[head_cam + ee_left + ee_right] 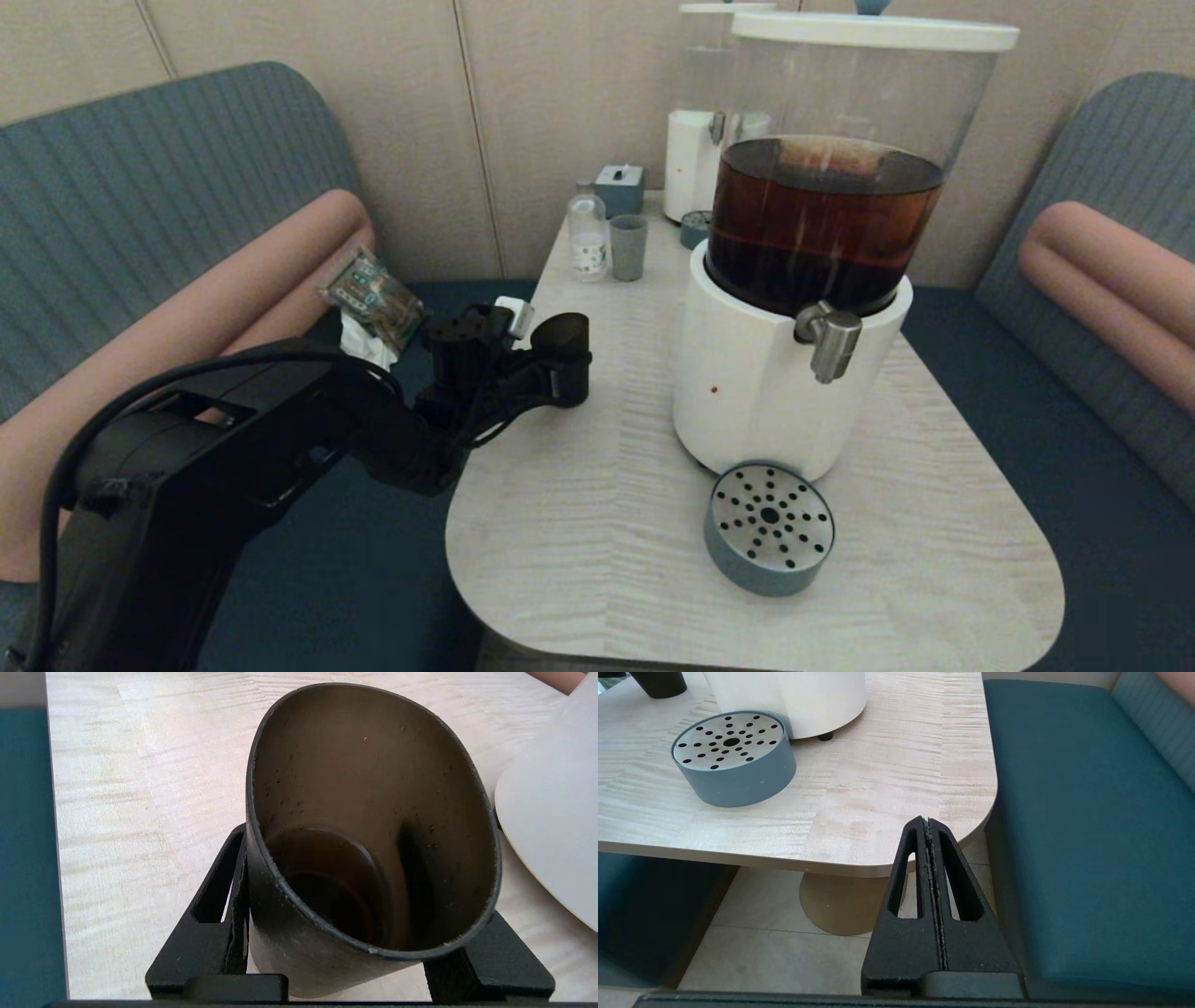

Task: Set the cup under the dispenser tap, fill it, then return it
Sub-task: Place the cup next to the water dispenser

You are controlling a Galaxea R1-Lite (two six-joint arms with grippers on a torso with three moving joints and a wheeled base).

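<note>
In the head view we see the left gripper (558, 366) at the left edge of the table (579, 523), left of centre in the frame, with its fingers pinching the cup (563, 347) from both sides. In the left wrist view the cup (369, 826) fills the middle of the frame and holds some dark liquid at the bottom. The cup is well apart from the dispenser tap (829, 338), which juts from the white base of the dispenser (794, 373) right of centre. A round drip tray (769, 528) lies just in front of that base. The right gripper (928, 826) hangs below the table corner, its fingers pressed together.
</note>
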